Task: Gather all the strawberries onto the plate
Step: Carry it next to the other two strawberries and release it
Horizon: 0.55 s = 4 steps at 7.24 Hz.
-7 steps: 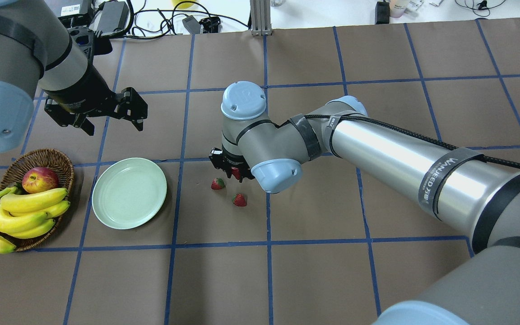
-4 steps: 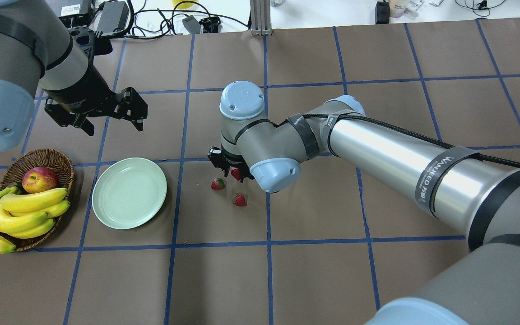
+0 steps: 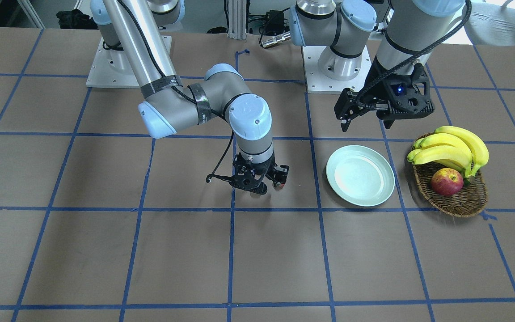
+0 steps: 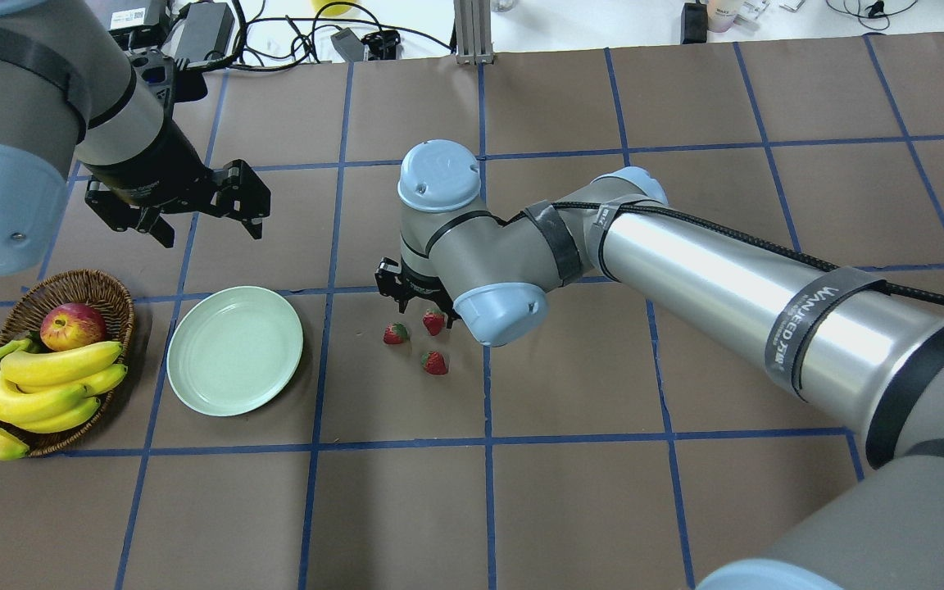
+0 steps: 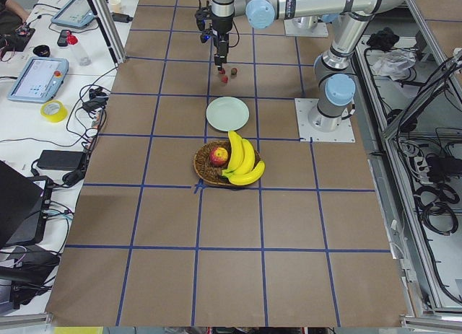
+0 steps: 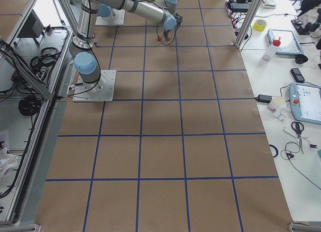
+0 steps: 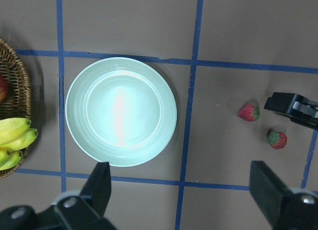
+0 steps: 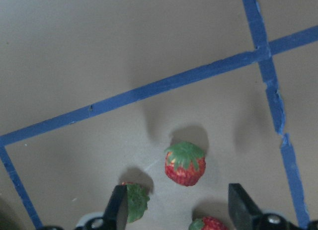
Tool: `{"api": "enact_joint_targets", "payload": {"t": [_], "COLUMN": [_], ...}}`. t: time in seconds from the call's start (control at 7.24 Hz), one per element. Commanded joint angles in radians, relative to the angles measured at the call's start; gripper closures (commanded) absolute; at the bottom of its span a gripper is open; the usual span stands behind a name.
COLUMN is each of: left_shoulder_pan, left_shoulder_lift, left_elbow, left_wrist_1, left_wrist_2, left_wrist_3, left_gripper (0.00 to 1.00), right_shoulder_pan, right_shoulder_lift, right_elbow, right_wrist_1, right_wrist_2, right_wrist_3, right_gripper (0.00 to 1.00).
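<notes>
**Figure.** The right gripper was held over the strawberries, its fingers spread wide and nothing gripped. All three fruits were seen resting on the brown table, clustered near one another and well apart from the plate, in which none had yet been placed.

In the right wrist view, one berry was framed in the gap ahead of the fingers. A second berry was partly hidden by one finger, and a third berry was cut off by the lower edge. Contact between finger and fruit could not be determined.

The left gripper was likewise spread wide and unloaded. It was held well above the table near the plate, which took up only part of its wrist view.

Hazards, as judged:
- If the fingers were closed at this alignment, a neighbouring fruit could be nudged or rolled away, because the three were so closely grouped.
- A small, rounded berry could be squeezed out of a shallow pinch.
- During transfer, the right arm's path to the plate could be crowded by the left gripper.
</notes>
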Motion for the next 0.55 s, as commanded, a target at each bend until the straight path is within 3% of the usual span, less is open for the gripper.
{"api": "enact_joint_targets", "payload": {"t": [0.0, 0.14, 0.41], "left_shoulder_pan": [-0.001, -0.002, -0.008], "left_shoulder_lift": [0.0, -0.001, 0.002], "left_elbow": [0.0, -0.001, 0.002], "left_wrist_1": [-0.014, -0.017, -0.017], "left_wrist_2": [-0.003, 0.001, 0.0], "left_wrist_3": [0.0, 0.001, 0.003], "left_gripper": [0.0, 0.0, 0.0], "right_shoulder_pan": [-0.092, -0.193, -0.36], "right_shoulder_lift": [-0.108, -0.16, -0.21], "right_elbow": [-0.006, -0.021, -0.169], "right_wrist_1": [0.12, 0.193, 0.505], "right_wrist_2": [-0.03, -0.019, -0.019], "right_wrist_3": [-0.145, -0.252, -0.471], "right_gripper": [0.24, 0.23, 0.23]}}
